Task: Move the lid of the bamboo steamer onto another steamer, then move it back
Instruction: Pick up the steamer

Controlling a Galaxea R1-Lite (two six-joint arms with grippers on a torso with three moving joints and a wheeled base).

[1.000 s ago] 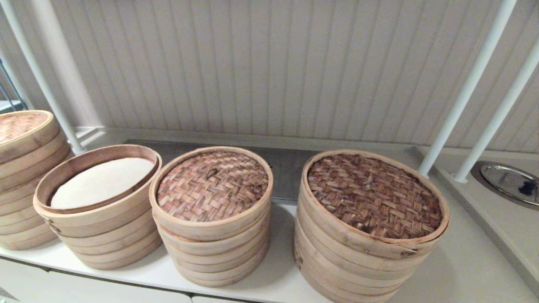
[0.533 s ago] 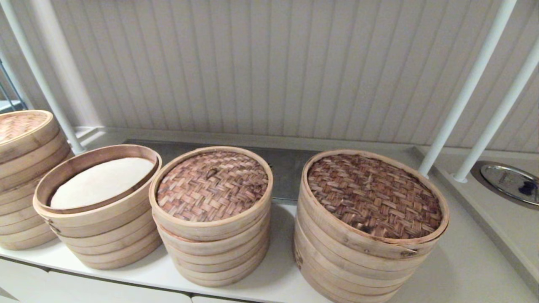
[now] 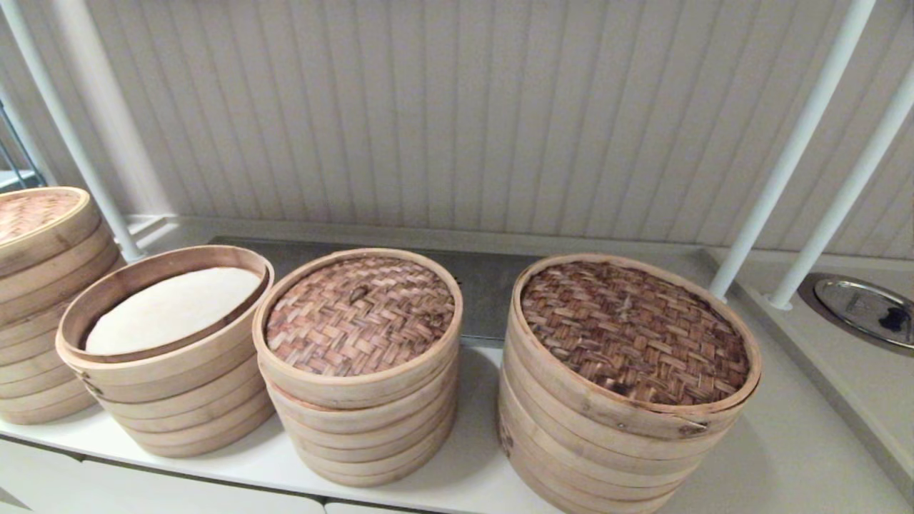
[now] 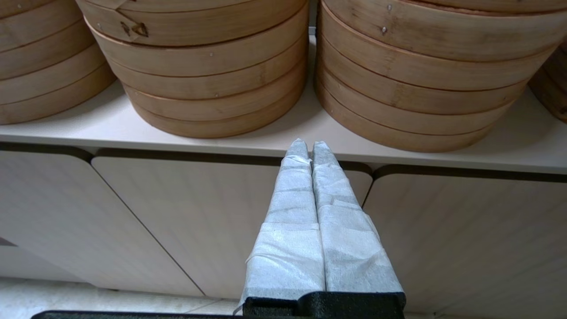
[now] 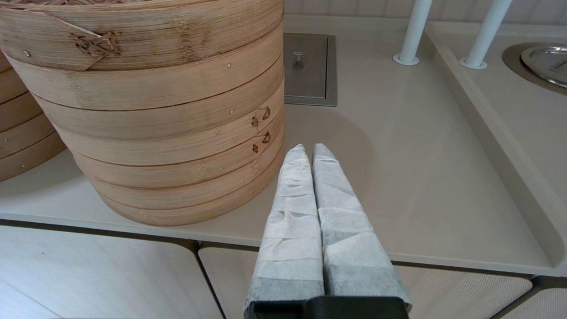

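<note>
Only your left gripper has moved in the last second: your left gripper [image 4: 310,144] and right gripper [image 5: 308,146] both hang low before the bench [image 3: 785,442], fingers closed on nothing. The bamboo steamer lid [image 3: 360,314] sits on the middle steamer, and the open steamer [image 3: 178,375] beside it stands uncovered, so the return trip looks not yet started.

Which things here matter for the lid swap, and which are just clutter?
Job: lid; small steamer under it; open steamer; left end effector, right end effector, both shut, by the counter front.
Lying about: big steamer; far-left steamer; metal dish; white poles.
</note>
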